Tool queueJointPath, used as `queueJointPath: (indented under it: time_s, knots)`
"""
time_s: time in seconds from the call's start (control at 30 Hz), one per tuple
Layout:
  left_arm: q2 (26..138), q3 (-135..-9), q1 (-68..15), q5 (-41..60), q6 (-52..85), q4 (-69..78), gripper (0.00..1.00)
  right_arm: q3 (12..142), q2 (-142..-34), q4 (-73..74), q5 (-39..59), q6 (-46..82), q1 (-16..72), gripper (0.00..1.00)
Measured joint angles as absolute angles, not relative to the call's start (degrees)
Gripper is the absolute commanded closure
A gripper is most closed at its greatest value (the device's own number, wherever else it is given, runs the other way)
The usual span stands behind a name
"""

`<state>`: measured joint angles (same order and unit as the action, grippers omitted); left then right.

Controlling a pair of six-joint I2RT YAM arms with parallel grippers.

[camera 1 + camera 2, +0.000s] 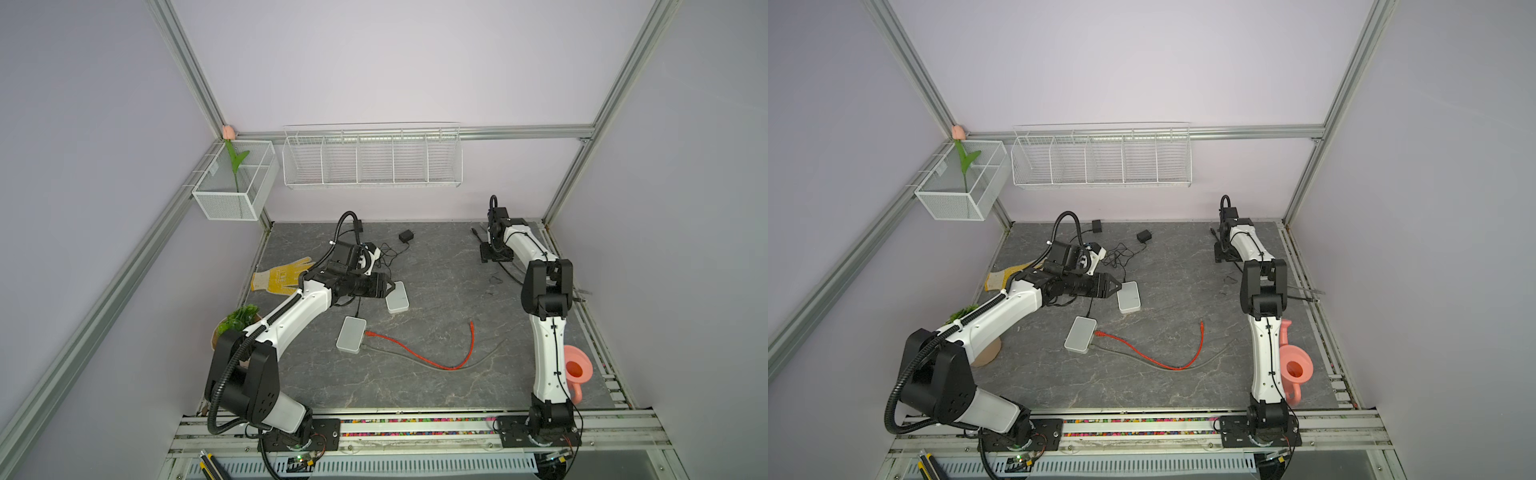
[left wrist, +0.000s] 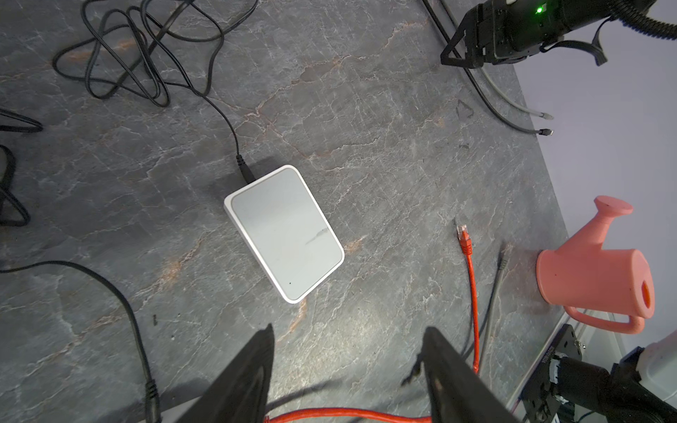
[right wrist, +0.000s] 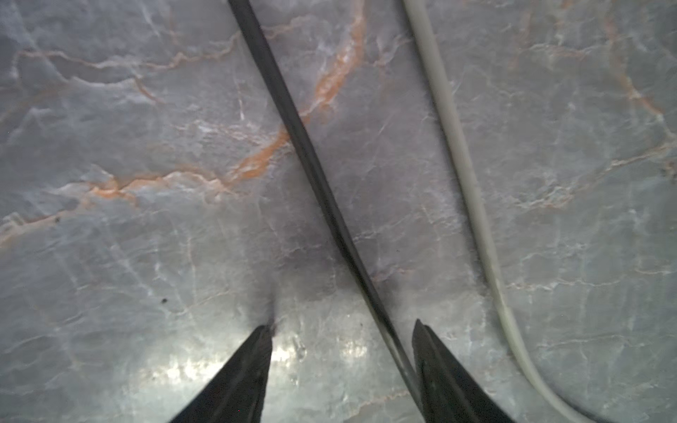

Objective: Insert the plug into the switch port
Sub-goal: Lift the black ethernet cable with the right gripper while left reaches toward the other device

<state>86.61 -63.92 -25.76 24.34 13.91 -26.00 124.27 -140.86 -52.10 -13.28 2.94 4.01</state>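
Two white switches lie mid-table in both top views: a farther one (image 1: 397, 297) (image 2: 284, 234) with a black power lead, and a nearer one (image 1: 351, 334) (image 1: 1080, 334). A red cable (image 1: 415, 353) runs from the nearer switch; its free plug (image 1: 471, 322) (image 2: 464, 238) lies loose on the table. A grey cable (image 1: 490, 353) lies beside it. My left gripper (image 1: 390, 286) (image 2: 348, 337) hovers open by the farther switch, holding nothing. My right gripper (image 1: 492, 255) (image 3: 342, 329) stands open low at the back right, with a black cable (image 3: 293, 121) lying loose between its fingers.
A pink watering can (image 1: 577, 365) (image 2: 593, 271) stands at the right edge. Tangled black cords (image 1: 386, 257) and an adapter (image 1: 406, 237) lie at the back. A yellow glove (image 1: 280, 276) and a green plant (image 1: 239, 318) sit left. A pale cable (image 3: 461, 154) runs beside the black one.
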Motion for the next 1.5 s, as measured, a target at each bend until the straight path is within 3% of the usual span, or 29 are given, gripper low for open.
queueJointPath:
  time_s: [0.3, 0.5, 0.67, 0.77, 1.1, 1.37, 1.5]
  knots:
    - [86.6, -63.7, -25.8, 25.0, 14.0, -25.4, 0.36, 126.1, -141.5, -55.7, -11.5, 1.4, 1.5, 0.39]
    - [84.4, -63.4, -25.8, 25.8, 14.4, -25.1, 0.37, 126.6, -142.5, -57.1, -7.4, 1.3, 0.3, 0.59]
    - [80.6, -63.4, -25.8, 26.4, 14.6, -24.4, 0.38, 125.1, -142.0, -56.9, -5.5, 1.3, 1.0, 0.86]
    - [78.7, -62.4, -25.8, 26.9, 14.9, -23.6, 0.38, 121.0, -139.8, -54.7, -5.5, 1.4, 1.8, 0.94]
    - [73.3, -56.2, -25.8, 30.3, 17.6, -17.8, 0.41, 103.4, -123.7, -49.7, 3.6, 2.9, 11.4, 0.94]
    - [68.0, -51.7, -26.0, 32.9, 19.4, -11.9, 0.42, 97.9, -104.2, -42.0, 12.9, 6.8, 9.6, 0.94]
    - [66.5, -49.6, -28.0, 33.6, 20.2, -7.4, 0.37, 92.6, -98.2, -37.9, 17.8, 9.2, 9.5, 0.93]
